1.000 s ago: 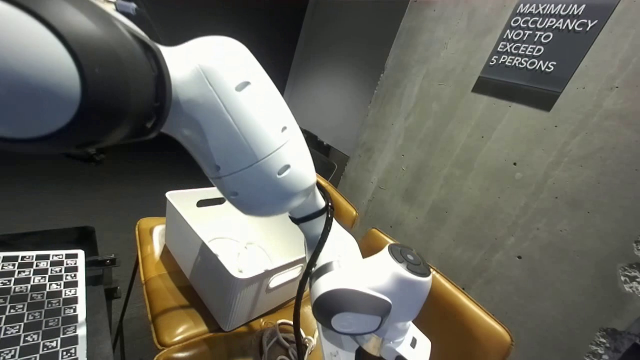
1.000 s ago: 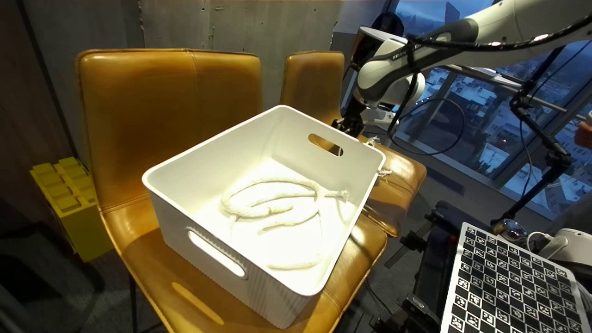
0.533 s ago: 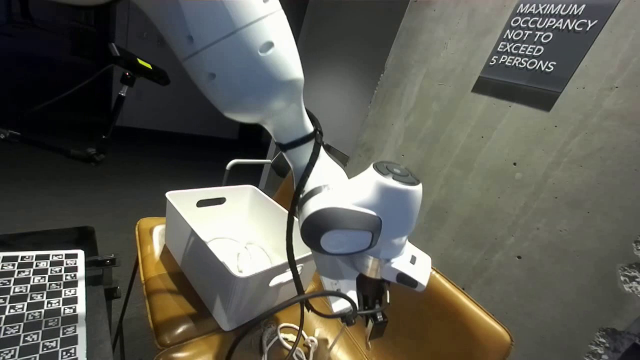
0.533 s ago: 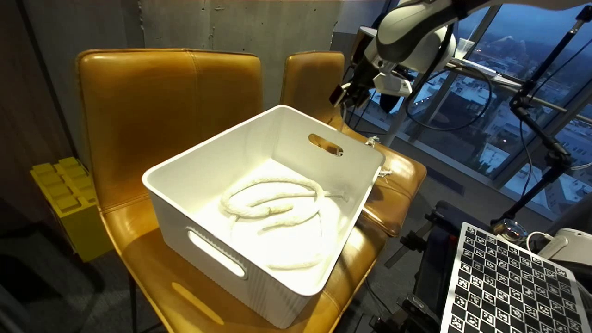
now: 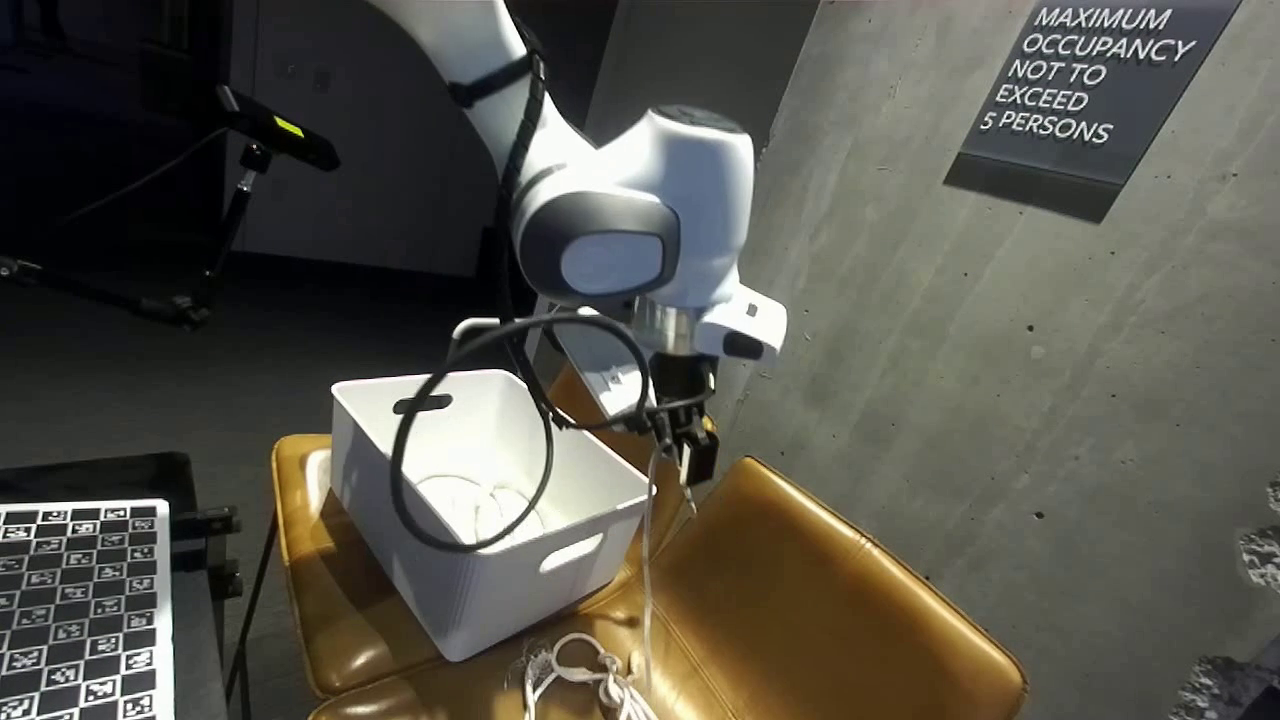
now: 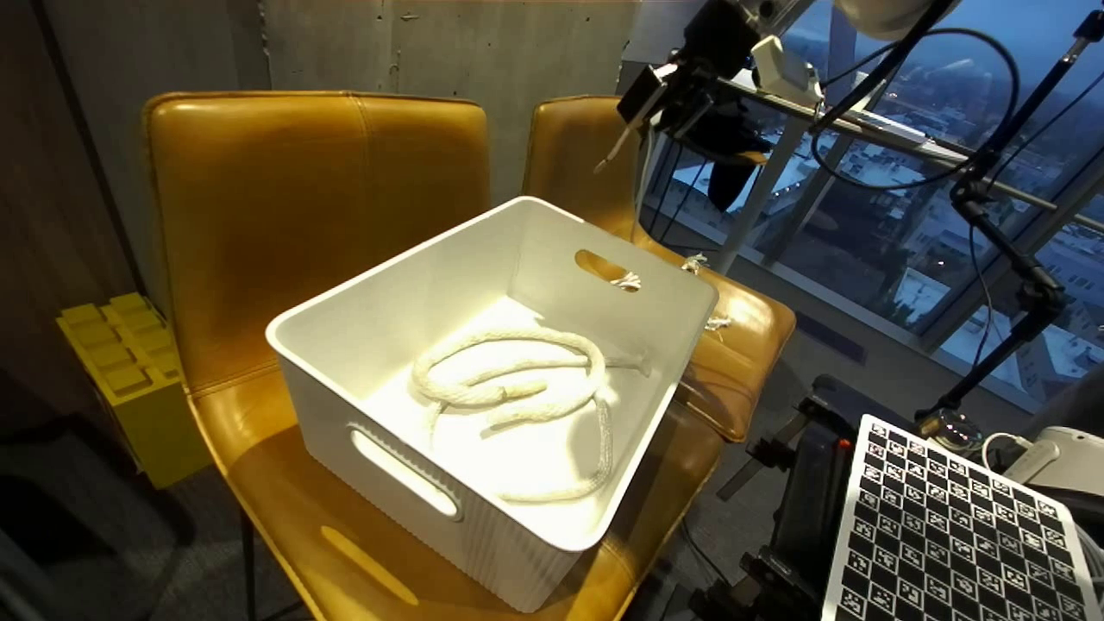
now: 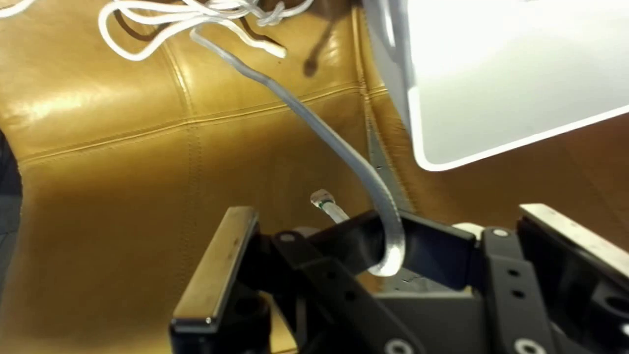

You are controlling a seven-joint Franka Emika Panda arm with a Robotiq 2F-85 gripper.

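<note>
My gripper [image 7: 390,236] is shut on a pale rope [image 7: 339,142]; the rope curls round where the pads meet. Its short free end [image 7: 322,197], with a green band, pokes out past the left finger. In both exterior views the gripper [image 5: 693,460] is in the air beside the white bin [image 5: 520,590], above a tan chair [image 5: 820,590]. From it the long part of the rope [image 5: 648,580] hangs towards a white rope pile [image 5: 590,685] on the seat. Whether the two join, I cannot tell. Inside the bin lies a thick coiled rope [image 6: 517,338].
The bin stands on a neighbouring tan chair [image 6: 310,233]. A black cable loop [image 5: 400,480] hangs from the arm across the bin in an exterior view. A checkered marker board [image 6: 957,517] lies to one side, and a yellow block [image 6: 129,388] stands by the chair.
The gripper has risen from low over the chair seat, carrying the rope up with it. In an exterior view it has also shifted left, closer to the bin. The bin has not moved.
</note>
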